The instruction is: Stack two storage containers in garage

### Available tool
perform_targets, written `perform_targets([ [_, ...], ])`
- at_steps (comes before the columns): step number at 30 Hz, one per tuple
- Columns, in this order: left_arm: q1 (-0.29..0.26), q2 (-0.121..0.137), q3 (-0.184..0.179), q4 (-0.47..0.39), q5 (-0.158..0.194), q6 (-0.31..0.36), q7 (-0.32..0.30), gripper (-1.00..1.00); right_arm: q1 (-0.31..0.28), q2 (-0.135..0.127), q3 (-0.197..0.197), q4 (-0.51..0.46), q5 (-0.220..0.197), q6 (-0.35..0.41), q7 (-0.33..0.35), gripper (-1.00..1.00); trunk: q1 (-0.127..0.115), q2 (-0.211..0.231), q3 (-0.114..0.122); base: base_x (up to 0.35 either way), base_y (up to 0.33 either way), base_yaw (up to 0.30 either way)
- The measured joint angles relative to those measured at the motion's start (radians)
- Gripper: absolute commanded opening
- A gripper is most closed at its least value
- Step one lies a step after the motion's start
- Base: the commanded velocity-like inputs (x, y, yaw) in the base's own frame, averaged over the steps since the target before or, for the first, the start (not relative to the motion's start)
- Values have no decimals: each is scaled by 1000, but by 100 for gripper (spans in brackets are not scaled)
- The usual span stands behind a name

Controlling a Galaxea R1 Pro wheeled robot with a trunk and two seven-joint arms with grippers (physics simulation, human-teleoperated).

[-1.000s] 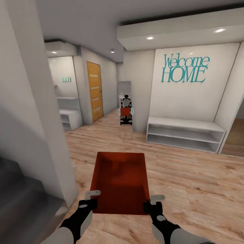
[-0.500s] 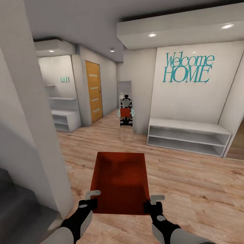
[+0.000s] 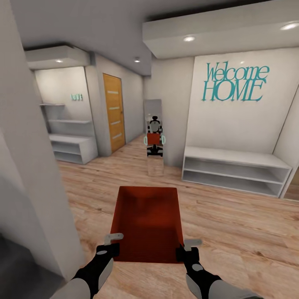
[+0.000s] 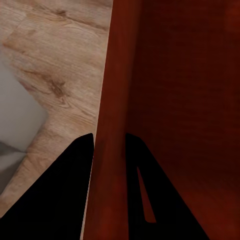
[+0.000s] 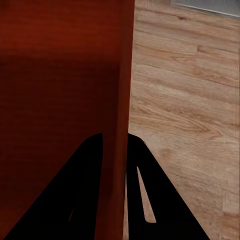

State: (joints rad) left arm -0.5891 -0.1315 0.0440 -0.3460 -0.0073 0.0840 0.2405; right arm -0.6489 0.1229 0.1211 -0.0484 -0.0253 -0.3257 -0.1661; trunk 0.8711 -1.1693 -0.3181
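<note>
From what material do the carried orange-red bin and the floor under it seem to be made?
The storage container: probably matte plastic, judging by its plain, even orange-red walls with no grain or shine. The floor: light wood planks or laminate, with visible grain, knots and seams.

A teal "Welcome HOME" sign (image 3: 235, 82) hangs on the white wall above a long low white shelf unit (image 3: 235, 170). Left of it stands a tall mirror (image 3: 154, 132) (narrow, leaning at the corner), then an orange wooden door (image 3: 114, 111).

Home entryway, probably: "Welcome HOME" sign (image 3: 234, 83), plank floor (image 3: 232, 224).
</note>
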Motion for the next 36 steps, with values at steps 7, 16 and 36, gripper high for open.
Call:
perform_targets([
  [7, 0, 0, 0, -1, 1, 0, 0, -100, 0, 0, 0, 0, 0, 0, 0, -100, 0, 0, 0, 322, 0, 0],
  [16, 0, 0, -1, -1, 1, 0, 1, -100, 0, 0, -1, -1, 2, 0, 0, -100, 0, 0, 0, 322, 0, 0],
  [36, 0, 0, 0, -1, 1, 0, 0, -100, 0, 0, -2, -1, 2, 0, 0, -100, 0, 0, 0, 322, 0, 0],
])
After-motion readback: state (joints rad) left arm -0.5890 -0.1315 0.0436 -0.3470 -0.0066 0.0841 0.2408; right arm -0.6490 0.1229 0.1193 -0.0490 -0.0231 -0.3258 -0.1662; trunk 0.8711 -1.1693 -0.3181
